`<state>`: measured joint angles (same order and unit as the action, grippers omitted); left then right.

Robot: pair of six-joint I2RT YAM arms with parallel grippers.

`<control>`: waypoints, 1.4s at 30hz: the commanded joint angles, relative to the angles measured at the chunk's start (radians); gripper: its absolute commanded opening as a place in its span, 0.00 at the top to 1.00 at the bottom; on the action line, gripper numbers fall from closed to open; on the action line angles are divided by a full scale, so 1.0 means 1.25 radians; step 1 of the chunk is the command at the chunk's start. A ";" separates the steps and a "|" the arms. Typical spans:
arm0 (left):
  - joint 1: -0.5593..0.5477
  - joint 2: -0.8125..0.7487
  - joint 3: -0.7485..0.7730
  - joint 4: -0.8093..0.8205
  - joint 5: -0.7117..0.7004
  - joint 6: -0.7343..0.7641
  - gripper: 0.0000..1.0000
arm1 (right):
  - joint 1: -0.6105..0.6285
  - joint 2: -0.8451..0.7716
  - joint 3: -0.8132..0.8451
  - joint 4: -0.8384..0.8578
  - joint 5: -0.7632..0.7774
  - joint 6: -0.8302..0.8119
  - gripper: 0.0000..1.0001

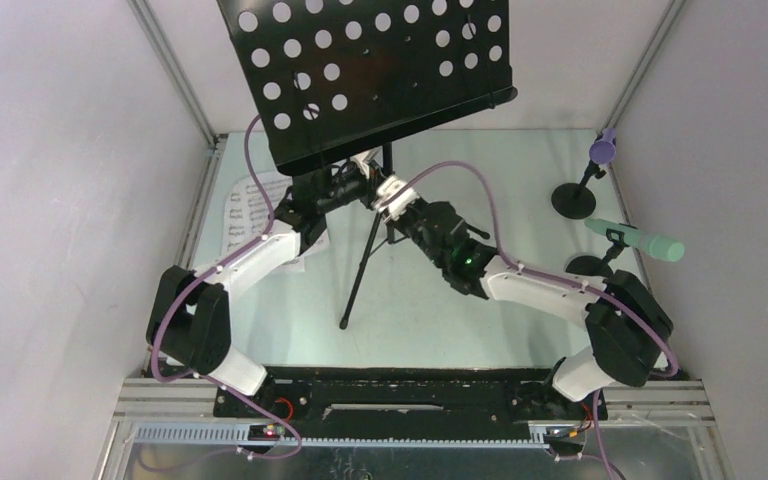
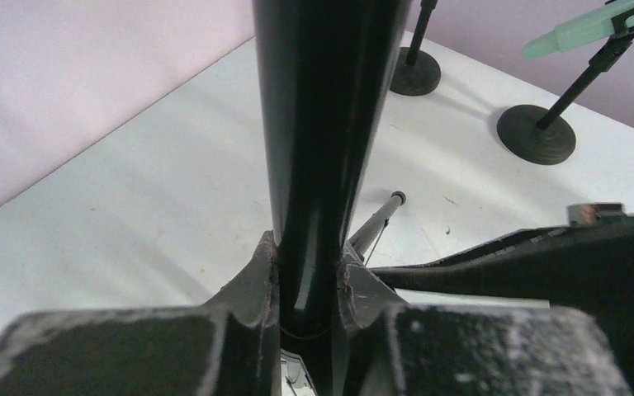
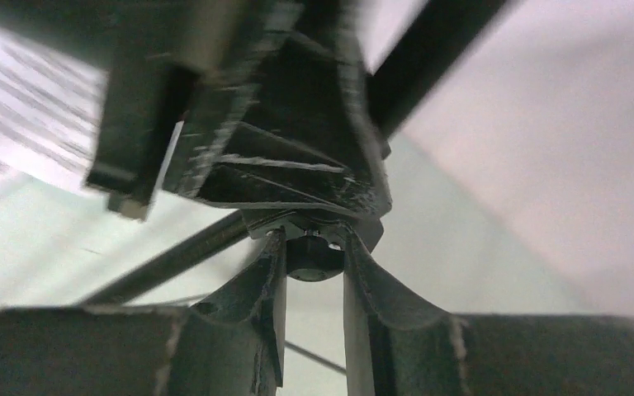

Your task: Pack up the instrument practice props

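Music rack [image 1: 360,70] stands mid-table, and by our reckoning nothing's packed yet. Our left gripper [image 2: 307,276] clamps its post [image 2: 322,124]. The right gripper [image 3: 314,244] pinches a knob [image 3: 314,262] under the plate. Microphones [image 1: 638,241] sit on holders [image 1: 573,200] to its right, pages [image 1: 245,215] to its left.

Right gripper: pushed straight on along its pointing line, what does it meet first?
The small dark knob pinched in the jaws of the right gripper. Right behind it sits the music rack's black joint bracket. The view is blurry, so any gap between them is unclear.
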<state>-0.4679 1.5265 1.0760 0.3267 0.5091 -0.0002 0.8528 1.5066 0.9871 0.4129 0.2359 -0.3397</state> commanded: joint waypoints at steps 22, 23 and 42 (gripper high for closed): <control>-0.027 0.047 -0.006 -0.129 0.046 0.006 1.00 | 0.172 -0.142 -0.056 0.182 0.146 -0.170 0.29; -0.027 0.047 -0.005 -0.130 0.048 0.006 1.00 | 0.162 -0.168 -0.070 0.158 0.118 -0.104 0.23; -0.028 0.048 -0.005 -0.136 0.033 -0.004 1.00 | -0.102 -0.138 -0.160 0.110 -0.143 1.234 0.24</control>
<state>-0.4686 1.5280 1.0760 0.3290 0.5194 -0.0006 0.7383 1.3037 0.7921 0.4473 0.1314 0.8463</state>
